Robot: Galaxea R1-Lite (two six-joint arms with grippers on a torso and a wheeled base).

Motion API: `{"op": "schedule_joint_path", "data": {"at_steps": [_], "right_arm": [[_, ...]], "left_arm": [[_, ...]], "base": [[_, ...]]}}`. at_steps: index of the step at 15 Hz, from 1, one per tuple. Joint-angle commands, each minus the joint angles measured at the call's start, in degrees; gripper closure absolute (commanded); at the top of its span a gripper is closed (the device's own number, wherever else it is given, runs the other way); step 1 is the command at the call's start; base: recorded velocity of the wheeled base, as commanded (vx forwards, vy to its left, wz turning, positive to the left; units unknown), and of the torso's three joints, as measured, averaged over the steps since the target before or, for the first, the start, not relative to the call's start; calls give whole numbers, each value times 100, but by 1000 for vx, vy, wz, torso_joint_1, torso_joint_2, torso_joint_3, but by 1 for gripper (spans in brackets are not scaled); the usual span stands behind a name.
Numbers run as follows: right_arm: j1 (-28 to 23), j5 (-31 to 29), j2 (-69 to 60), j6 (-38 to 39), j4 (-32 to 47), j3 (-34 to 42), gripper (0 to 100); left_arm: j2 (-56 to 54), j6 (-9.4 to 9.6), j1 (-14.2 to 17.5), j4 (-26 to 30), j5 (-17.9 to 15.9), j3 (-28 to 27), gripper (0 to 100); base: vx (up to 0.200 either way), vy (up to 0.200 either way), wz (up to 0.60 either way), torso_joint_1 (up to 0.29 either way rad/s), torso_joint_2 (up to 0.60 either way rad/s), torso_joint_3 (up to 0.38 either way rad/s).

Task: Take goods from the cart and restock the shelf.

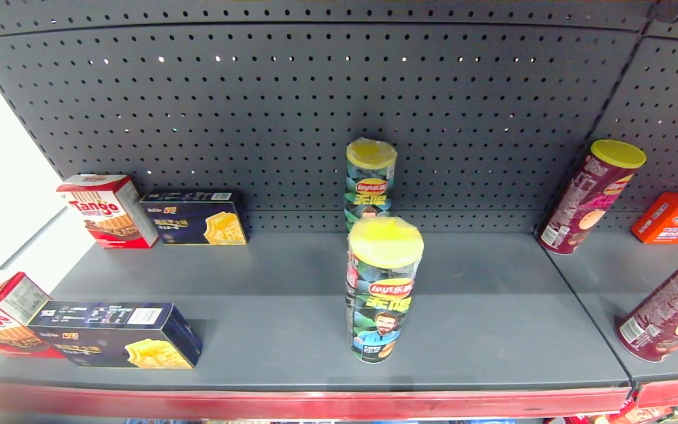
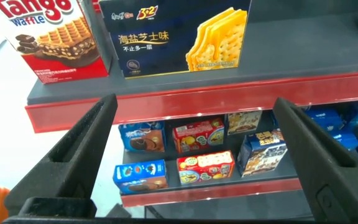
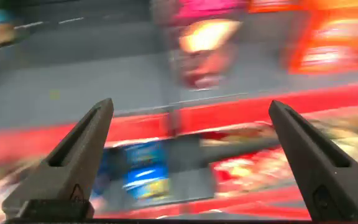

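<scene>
Two chip cans upright mid shelf [image 1: 492,318]: front can [image 1: 384,288], back can [image 1: 370,179] right behind it. I see L gripper [image 2: 194,106] facing the blue biscuit box [image 2: 179,37], jaws wide apart, empty. R gripper [image 3: 190,107] jaws also apart, nothing btwn.

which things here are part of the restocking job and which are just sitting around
Job in hand:
shelf
front green chip can and rear green chip can, likely the goods being stocked
left gripper and right gripper, both open and empty

Just sitting there:
red wafer boxes
navy cracker boxes
purple chip cans
orange box
lower-shelf boxes
</scene>
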Motion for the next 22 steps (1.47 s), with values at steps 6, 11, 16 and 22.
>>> {"op": "schedule_joint_path", "data": {"at_steps": [6, 11, 16, 22], "right_arm": [[-2, 139, -47, -133, 308, 35, 0], [-11, -476, -38, -53, 308, 35, 0], [-11, -467, -47, -115, 300, 35, 0], [-11, -432, -47, -141, 300, 35, 0]], "left_arm": [[0, 10, -2, -3, 7, 0, 0], [0, -121, 24, -3, 798, 0, 0], [0, -280, 16, -3, 324, 0, 0], [0, -306, 24, -3, 341, 0, 0]], "base": [[0, 0, 0, 0, 0, 0], [0, 0, 0, 0, 0, 0], [0, 0, 0, 0, 0, 0], [-33, 0, 0, -2, 0, 0]]}}
